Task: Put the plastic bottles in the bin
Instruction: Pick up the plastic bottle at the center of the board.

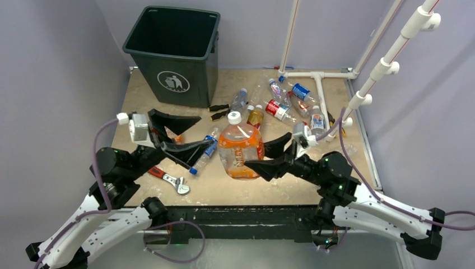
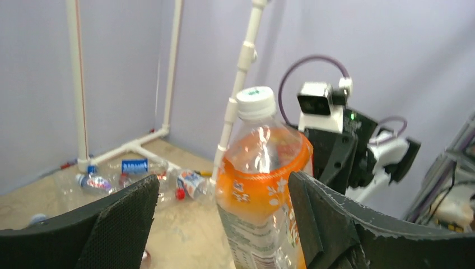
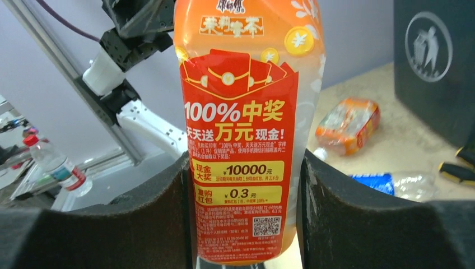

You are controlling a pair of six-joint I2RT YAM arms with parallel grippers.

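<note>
Plastic bottle (image 1: 241, 148), glossy orange label, clamped in right end effector (image 1: 260, 157); left end effector (image 1: 206, 130) agape.

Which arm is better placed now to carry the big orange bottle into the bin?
Left. The right gripper is shut on the orange bottle, its fingers pressing both sides. The left gripper is open, with gaps beside the bottle. The bin stands far left, so the right arm's reach may be long.
</note>
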